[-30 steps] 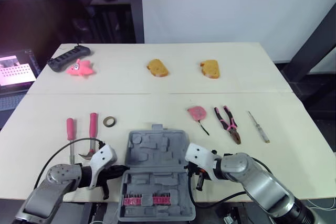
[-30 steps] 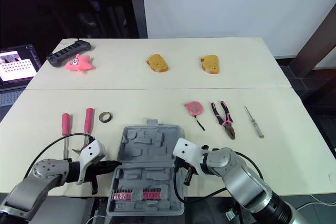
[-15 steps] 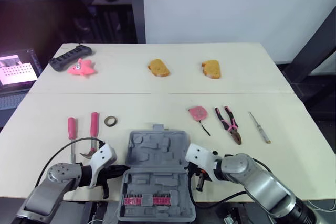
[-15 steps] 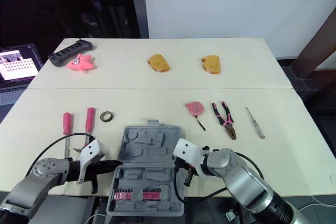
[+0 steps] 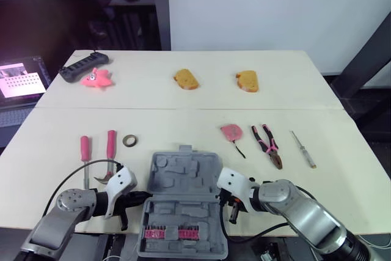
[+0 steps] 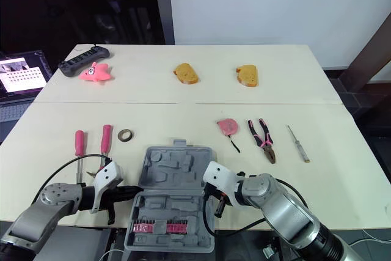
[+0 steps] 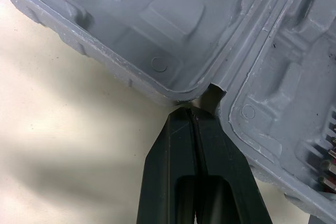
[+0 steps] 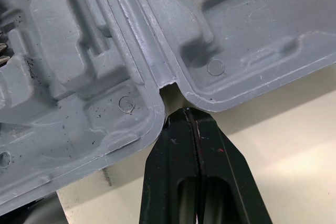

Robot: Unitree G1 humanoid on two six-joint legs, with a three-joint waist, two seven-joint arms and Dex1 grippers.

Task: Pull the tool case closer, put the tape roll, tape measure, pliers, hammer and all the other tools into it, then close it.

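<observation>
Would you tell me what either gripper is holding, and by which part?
Nothing is clamped: left gripper and right gripper, both shut, sit at hinge notches of the tool case.

We can read no text, brand, number or sign here. The laptop screen (image 5: 21,80) off the table's left edge shows rows of small marks, too fine for us to make out. Up close, the grey tool case (image 7: 173,19) carries small round moulded stamps (image 7: 159,64), but we cannot tell any character in them.
</observation>
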